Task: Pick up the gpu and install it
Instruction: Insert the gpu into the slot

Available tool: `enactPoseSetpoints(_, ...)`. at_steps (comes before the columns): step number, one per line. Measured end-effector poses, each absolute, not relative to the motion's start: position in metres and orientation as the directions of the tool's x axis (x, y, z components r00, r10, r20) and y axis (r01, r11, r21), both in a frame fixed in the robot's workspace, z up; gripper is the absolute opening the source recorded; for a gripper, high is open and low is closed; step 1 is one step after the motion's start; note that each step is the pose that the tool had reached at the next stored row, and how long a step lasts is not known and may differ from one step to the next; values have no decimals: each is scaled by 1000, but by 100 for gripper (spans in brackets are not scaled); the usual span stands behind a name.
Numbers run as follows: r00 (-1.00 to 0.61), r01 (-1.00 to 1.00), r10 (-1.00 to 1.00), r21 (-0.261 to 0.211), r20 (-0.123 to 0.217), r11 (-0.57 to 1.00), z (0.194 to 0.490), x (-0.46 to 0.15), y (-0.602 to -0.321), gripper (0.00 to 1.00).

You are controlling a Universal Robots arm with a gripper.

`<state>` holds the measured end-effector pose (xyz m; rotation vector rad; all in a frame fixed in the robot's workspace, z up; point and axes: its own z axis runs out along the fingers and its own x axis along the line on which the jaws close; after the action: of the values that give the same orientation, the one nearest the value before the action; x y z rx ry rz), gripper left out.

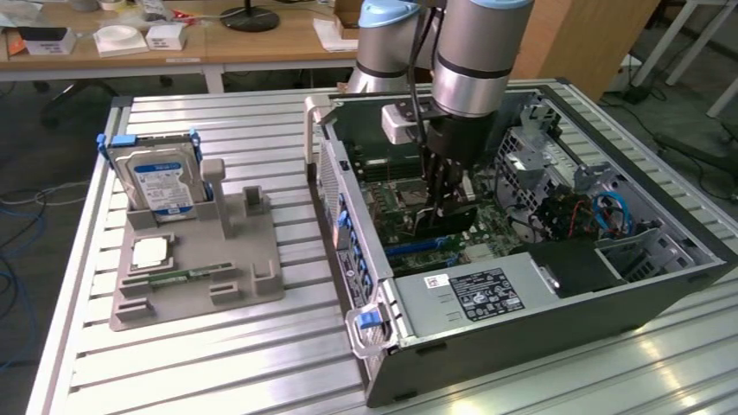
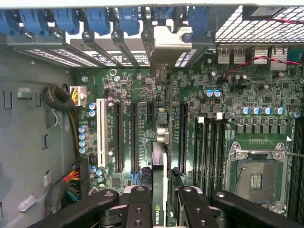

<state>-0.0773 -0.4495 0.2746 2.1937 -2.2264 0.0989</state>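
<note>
A ribbed aluminium table (image 1: 231,363) spans the foreground. At eleven o'clock stands a wooden desk (image 1: 248,47) bearing white boxes (image 1: 121,39); at one o'clock, a wooden panel (image 1: 588,35). Blue cables (image 1: 21,226) cross the grey floor (image 1: 47,147) at nine o'clock.

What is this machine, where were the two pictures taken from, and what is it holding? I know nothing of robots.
This is a robot arm ending in a gripper, a two-fingered clamp. One picture is from a camera off the arm, the other from a camera on its wrist, looking at the motherboard. On the table lies an open computer case; at the exterior view's left a grey holder carries a hard drive and a memory stick. The gripper, inside the case, is shut on the gpu, a thin dark card held on edge.
</note>
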Motion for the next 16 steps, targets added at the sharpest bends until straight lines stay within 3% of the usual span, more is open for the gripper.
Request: enactPoseSetpoints(16,-16,-999,-998,-35,55,14,272,-84,-450,26)
